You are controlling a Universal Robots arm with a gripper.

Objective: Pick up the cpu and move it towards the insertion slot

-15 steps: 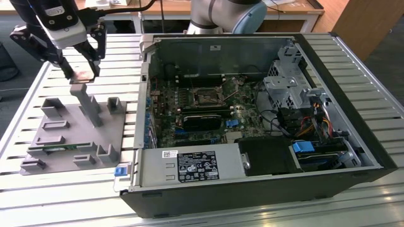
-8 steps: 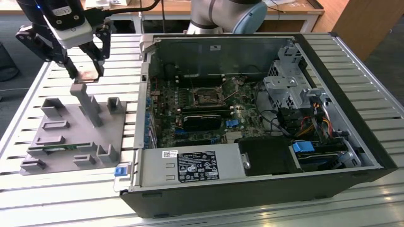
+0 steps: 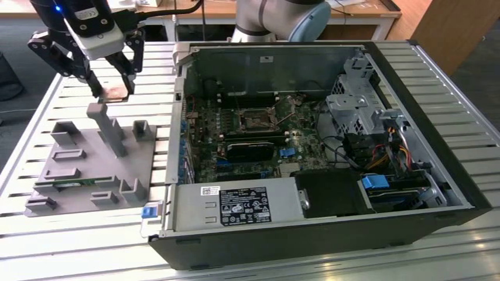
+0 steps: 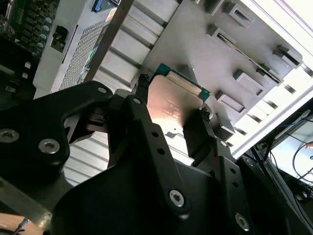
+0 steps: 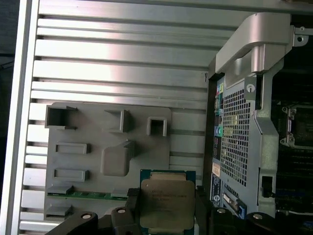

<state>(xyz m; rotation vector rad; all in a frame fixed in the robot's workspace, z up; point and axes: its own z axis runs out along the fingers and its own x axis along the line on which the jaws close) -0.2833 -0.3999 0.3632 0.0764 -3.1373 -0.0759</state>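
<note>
The cpu is seen clamped between the two fingers of the hand at the upper left of the exterior view, raised just clear of the tall post of the grey fixture plate that lies on the bench. In the second wrist view the chip is gripped by two opposite edges, its silvery top showing between the black fingers, and it appears to be held roughly flat. Being square, it has no long axis to be reckoned with. The insertion slot is found near the centre of the exterior view, on the motherboard inside the open computer case, well apart from the hand, towards the exterior view's right and slightly lower in the frame. The near wall of the case stands between the two, so it is judged that the chip is carried but not yet brought over the socket.
</note>
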